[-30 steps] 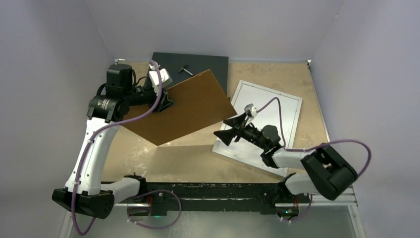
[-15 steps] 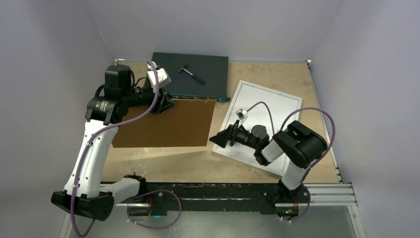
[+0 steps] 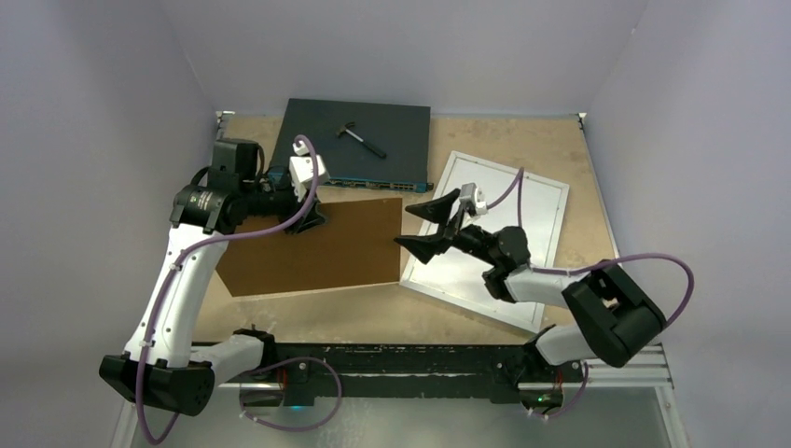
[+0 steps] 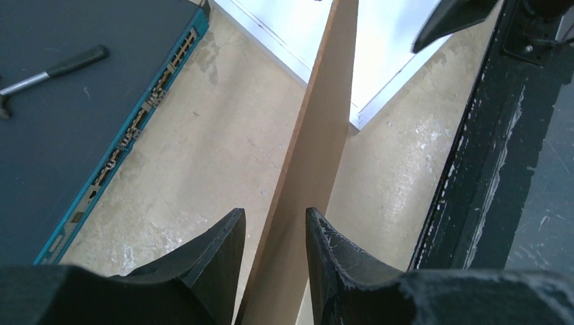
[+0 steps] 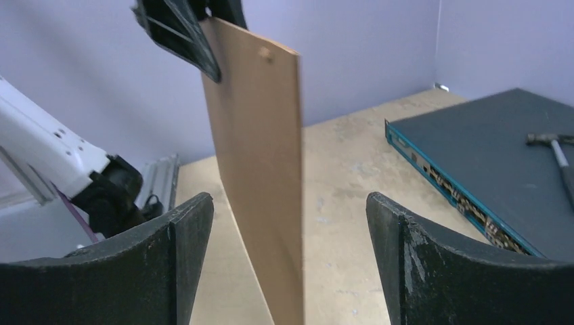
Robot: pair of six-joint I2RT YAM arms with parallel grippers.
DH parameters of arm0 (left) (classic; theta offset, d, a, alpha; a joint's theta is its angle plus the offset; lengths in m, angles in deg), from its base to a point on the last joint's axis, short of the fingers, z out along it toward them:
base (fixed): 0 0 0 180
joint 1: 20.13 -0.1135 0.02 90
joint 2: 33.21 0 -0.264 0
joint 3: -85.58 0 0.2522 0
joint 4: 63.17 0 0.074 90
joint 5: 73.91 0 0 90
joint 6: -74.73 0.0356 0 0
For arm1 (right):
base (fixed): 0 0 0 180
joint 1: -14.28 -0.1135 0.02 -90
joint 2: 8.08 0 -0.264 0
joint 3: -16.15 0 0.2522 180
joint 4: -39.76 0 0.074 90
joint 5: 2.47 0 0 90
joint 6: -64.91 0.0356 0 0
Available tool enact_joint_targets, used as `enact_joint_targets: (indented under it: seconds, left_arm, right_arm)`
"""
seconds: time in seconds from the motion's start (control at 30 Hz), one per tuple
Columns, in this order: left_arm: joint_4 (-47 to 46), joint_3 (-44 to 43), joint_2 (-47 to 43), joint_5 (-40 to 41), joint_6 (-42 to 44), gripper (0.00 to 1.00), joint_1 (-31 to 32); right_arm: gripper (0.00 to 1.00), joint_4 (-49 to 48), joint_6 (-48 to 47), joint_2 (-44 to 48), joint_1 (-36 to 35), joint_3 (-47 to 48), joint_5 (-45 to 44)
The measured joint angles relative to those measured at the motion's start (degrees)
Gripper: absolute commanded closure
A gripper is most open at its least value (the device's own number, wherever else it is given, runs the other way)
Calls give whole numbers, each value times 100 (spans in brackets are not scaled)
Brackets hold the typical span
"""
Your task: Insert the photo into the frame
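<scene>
My left gripper [image 3: 308, 210] [image 4: 274, 213] is shut on the top edge of a plain brown backing board [image 3: 317, 247] [image 4: 325, 122], holding it upright and edge-on above the table. My right gripper [image 3: 410, 227] [image 5: 290, 200] is open, and the board's [image 5: 260, 135] right edge stands between its fingers without touching them. The frame [image 3: 560, 191] [image 4: 399, 34], white-bordered, lies flat on the table at the right, under the right arm. The photo is not visible in any view.
A dark flat network switch [image 3: 392, 126] [image 4: 68, 122] [image 5: 494, 149] lies at the back with a small hammer [image 3: 362, 137] [image 4: 54, 68] [image 5: 558, 152] on top. Purple walls enclose the table. A black rail [image 3: 410, 359] runs along the near edge.
The left arm has lowered the brown board a little. The right gripper has left the frame and come up around the board's right edge.
</scene>
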Motion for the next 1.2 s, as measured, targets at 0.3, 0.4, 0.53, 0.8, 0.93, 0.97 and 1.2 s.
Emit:
enact_joint_targets:
  seconds: [0.3,0.4,0.53,0.8,0.93,0.97,1.2]
  left_arm:
    - [278,-11,0,-57,275,100,0]
    - [323,-11,0,-81,299,100,0]
    - [389,-28,0,-92,321,100,0]
    - [505,-92,2,-79,505,49,-2]
    - [791,-494,146,-107,750,37,2]
    - [905,-660,225,-122,844,37,7]
    - [1921,-2002,990,-83,1683,73,2]
  right_arm:
    - [13,415,-619,-472,2,162,214]
    - [16,382,-686,-697,-20,328,426]
    - [40,280,-680,-1235,-179,516,721]
    - [100,208,-275,-1676,-413,590,1388]
    - [100,1034,-680,-852,-413,767,1545]
    - [100,1447,-909,-595,-411,938,1558]
    - [100,4339,-2597,474,-374,2302,1325]
